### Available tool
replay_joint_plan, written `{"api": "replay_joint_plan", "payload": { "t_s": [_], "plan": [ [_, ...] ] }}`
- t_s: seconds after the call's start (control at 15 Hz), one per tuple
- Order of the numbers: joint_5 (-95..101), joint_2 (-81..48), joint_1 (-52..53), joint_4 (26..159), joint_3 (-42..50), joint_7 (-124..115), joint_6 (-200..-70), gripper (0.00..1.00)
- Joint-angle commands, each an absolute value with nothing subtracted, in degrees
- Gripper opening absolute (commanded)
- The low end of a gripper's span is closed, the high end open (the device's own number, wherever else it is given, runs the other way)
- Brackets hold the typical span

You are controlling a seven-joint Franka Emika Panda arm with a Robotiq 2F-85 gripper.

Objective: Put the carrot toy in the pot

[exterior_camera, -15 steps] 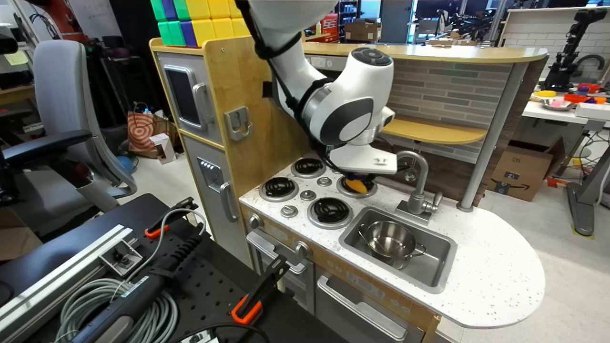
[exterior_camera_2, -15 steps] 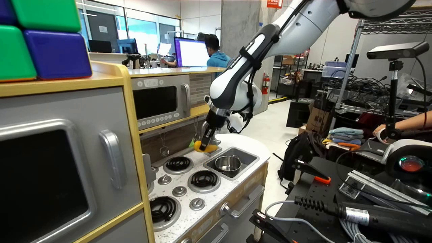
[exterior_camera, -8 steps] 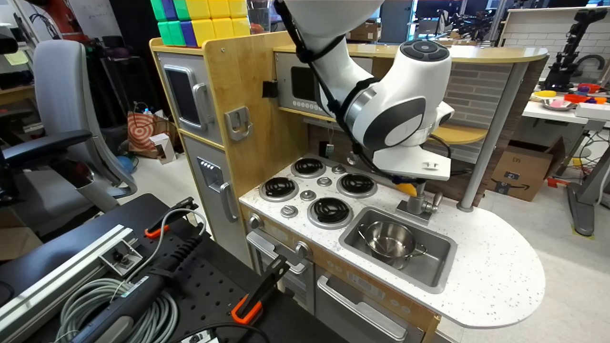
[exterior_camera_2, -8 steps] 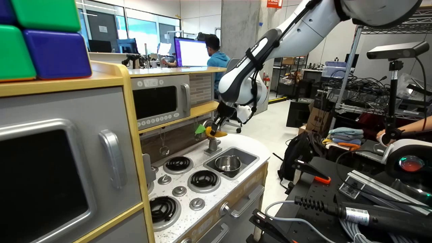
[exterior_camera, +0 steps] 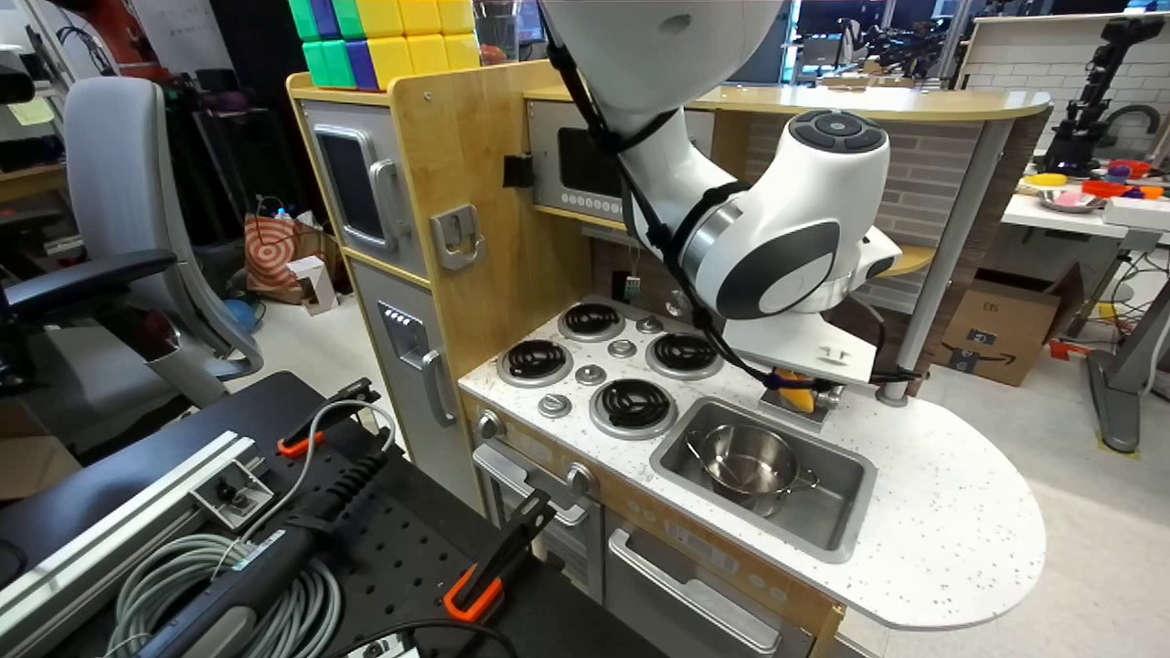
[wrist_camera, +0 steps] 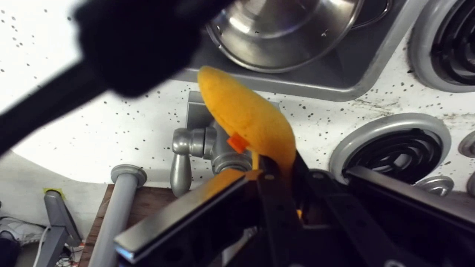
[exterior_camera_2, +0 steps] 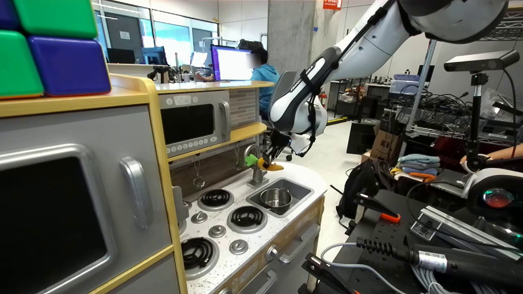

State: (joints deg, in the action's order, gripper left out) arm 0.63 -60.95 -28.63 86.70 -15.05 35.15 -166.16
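One carrot toy point(wrist_camera: 248, 115) clamped in gripper point(exterior_camera_2: 268, 163), near faucet point(exterior_camera_2: 258, 177); pot point(exterior_camera: 749, 461) inside sink rim point(wrist_camera: 323, 92), room beside.

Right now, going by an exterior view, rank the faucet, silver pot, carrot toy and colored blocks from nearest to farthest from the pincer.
1. Carrot toy: gripped in the pincer.
2. Faucet: close beside the pincer, behind the sink.
3. Silver pot: lower, in the sink.
4. Colored blocks: well off, atop the tall cabinet.

You have black coil burners point(exterior_camera: 633, 405) beside the grey sink point(exterior_camera: 818, 514), colored blocks point(exterior_camera: 395, 57) atop the cabinet point(exterior_camera: 471, 155), and a grey office chair point(exterior_camera: 119, 183)
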Motion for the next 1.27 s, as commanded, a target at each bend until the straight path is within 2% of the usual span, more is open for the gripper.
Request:
{"api": "replay_joint_plan", "payload": {
  "t_s": [0.0, 0.13, 0.53, 0.67, 0.93, 1.0, 1.07, 1.2],
  "plan": [
    [-0.3, -61.2, -28.1, 85.7, -14.7, 31.9, -163.7, 0.36],
    [-0.3, -59.4, -27.6, 88.0, -14.4, 29.9, -160.1, 0.44],
    [-0.1, -51.9, -23.4, 96.3, -11.5, 26.9, -149.2, 0.88],
    [-0.6, -48.6, -23.2, 99.5, -12.1, 27.7, -148.2, 1.0],
    [-4.4, -39.7, -26.1, 106.6, -16.5, 33.5, -138.3, 1.0],
    [-5.3, -37.2, -24.9, 107.4, -15.2, 32.0, -133.2, 1.0],
    [-4.9, -43.6, -22.4, 102.0, -13.0, 32.1, -139.0, 1.0],
    [-5.3, -41.5, -21.7, 102.9, -12.3, 32.0, -137.7, 1.0]
  ]
}}
